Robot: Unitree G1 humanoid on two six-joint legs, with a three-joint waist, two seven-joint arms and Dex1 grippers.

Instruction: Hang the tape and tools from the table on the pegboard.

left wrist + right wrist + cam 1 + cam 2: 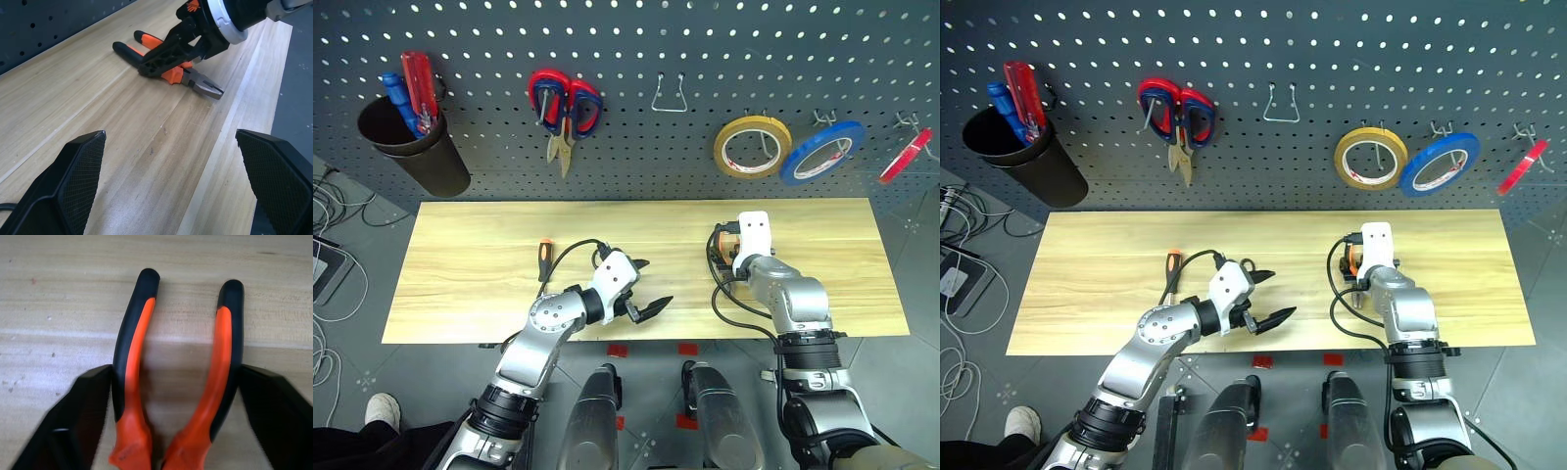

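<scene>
Right claw [176, 421] flanking rubbery, curved pliers [181, 382]

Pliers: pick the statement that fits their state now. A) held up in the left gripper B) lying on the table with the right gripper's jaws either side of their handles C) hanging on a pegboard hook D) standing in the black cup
B: the pliers lie flat on the table, and the right gripper has one jaw outside each handle.

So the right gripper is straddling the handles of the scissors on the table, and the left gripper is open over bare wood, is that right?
Not quite. The right gripper straddles the handles of the orange-and-black pliers, not scissors, as the right wrist view shows. The rest holds: they lie on the table, and the left gripper is open over bare wood.
</scene>
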